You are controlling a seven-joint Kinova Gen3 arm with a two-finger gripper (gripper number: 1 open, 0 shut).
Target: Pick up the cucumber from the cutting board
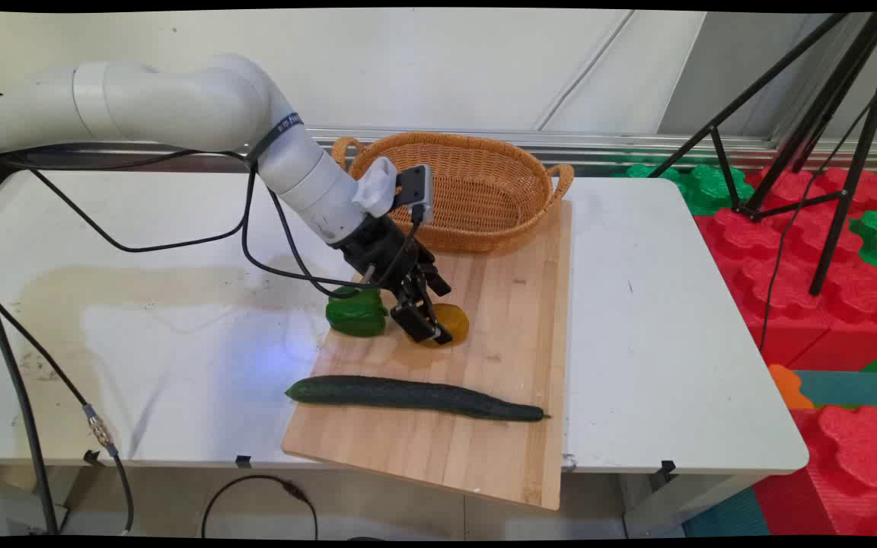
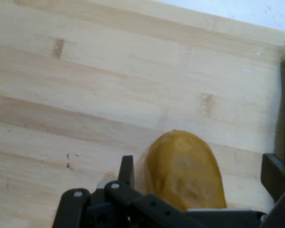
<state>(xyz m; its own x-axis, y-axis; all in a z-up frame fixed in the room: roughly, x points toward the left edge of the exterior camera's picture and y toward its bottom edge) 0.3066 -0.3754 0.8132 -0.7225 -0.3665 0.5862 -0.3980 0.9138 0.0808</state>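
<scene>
My hand (image 1: 425,323) sits mid-frame, spread around the potato (image 2: 183,168), which lies between its fingers on the board (image 1: 499,365).

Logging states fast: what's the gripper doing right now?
Gripper: open, fingers on either side of the yellow-brown vegetable on the cutting board, not clamped on it.

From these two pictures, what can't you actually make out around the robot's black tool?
- Round yellow-orange fruit-like piece: its near side is hidden by the black tool in both views, so any finger contact can't be confirmed.
- Green bell pepper: its top is crossed by cables and linkage in the main view, absent from the hand view.
- Woven wicker basket: its left inside is covered by the arm's wrist.
- Long dark green cucumber: cut off in the hand view.
</scene>
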